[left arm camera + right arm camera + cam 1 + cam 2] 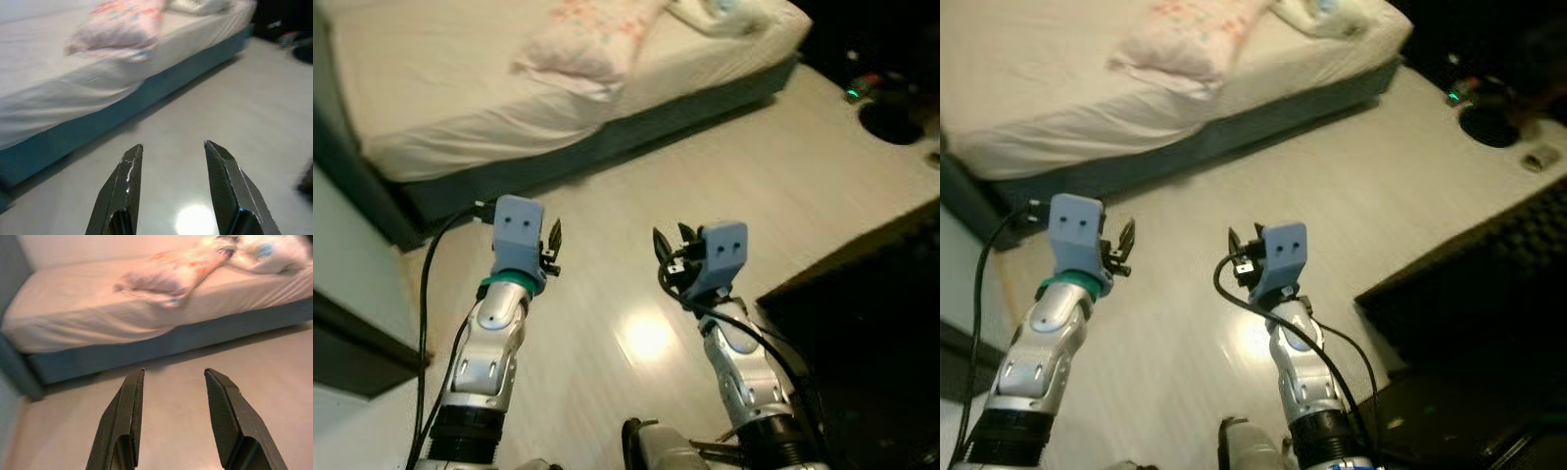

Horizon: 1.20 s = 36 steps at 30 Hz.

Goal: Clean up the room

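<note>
Both arms are raised over a pale wooden floor (pixel 773 176) before a bed (pixel 460 98) with a cream sheet and a blue-grey base. A pink patterned pillow (pixel 592 44) lies on the bed, and a crumpled white cloth (pixel 729 15) sits near its far corner. My left gripper (pixel 553 245) is open with nothing between its fingers (pixel 124 186). My right gripper (pixel 671 245) is open and empty too, its fingers (pixel 225 416) pointing toward the bed's side.
A dark rug or mat (pixel 871 333) covers the floor at the right. A black round object (pixel 891 122) and a small green light (pixel 852 93) sit at the far right. A black cable (pixel 431 274) trails by my left arm. Dark furniture (pixel 352 343) stands at the left.
</note>
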Motion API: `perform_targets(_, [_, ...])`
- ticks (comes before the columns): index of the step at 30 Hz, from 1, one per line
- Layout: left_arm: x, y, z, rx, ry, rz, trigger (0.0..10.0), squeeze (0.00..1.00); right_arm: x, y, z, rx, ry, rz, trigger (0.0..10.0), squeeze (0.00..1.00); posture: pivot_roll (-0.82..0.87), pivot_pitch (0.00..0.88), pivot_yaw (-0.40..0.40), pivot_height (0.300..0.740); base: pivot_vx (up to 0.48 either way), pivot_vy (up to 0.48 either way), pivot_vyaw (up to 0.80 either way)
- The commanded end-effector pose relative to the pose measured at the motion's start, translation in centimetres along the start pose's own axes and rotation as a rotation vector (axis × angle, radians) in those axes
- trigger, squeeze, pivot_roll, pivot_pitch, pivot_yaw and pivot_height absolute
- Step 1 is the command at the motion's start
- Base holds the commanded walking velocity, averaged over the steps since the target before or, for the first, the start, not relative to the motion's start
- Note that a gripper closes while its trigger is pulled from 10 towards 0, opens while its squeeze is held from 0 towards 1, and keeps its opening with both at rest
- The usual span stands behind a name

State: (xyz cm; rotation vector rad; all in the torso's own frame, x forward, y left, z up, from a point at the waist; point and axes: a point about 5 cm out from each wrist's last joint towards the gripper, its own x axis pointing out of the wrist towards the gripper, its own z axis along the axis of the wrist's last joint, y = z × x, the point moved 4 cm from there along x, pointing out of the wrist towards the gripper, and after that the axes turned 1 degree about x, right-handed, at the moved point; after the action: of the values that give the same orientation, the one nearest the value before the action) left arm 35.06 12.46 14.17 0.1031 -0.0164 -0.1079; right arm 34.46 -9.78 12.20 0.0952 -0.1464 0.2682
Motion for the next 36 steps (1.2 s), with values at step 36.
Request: perform_targets(36, [-0.04,-0.09,-0.64,0.024,0.001,-0.002,10.0,0.0,-0.19,0.43,-0.44,0.001,0.004,0.015,10.0,0.0,-0.04,0.083,0.01,0.74,0.387,0.0,-0.15])
